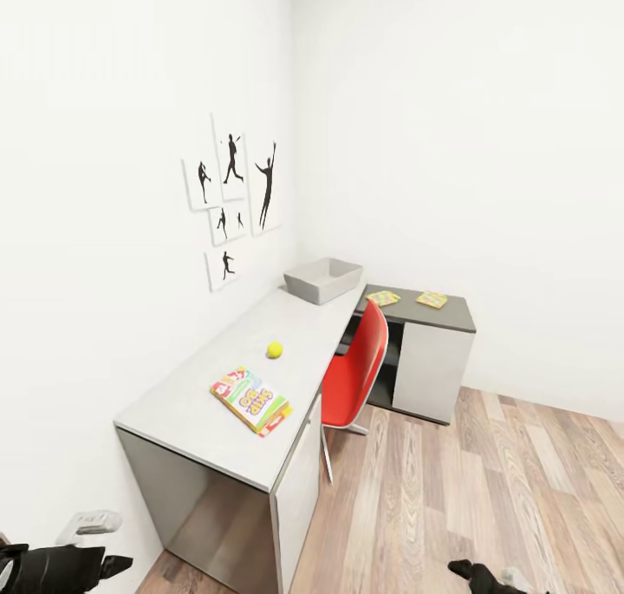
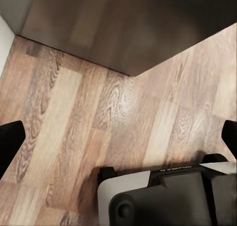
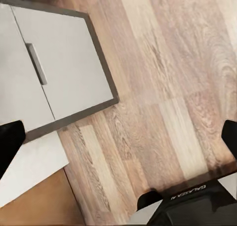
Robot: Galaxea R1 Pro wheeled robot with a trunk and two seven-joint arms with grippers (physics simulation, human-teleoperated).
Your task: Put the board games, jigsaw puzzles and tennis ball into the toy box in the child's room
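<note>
Both pincers hung low, wide open, empty.
Board game (image 1: pixel 251 400), tennis ball (image 1: pixel 275 349) lay on the desk (image 1: pixel 191 403), toy box (image 1: pixel 322 279) beyond, awaiting loading.

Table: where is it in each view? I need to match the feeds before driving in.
Head view: the table runs from the left foreground back to the room's corner.
Left wrist view: the dark grey panel beyond the planks looks like the table's near end.
Right wrist view: a grey cabinet front with a handle, probably the table's.
Shared landmark: the wood floor, which meets the table in all three views.
</note>
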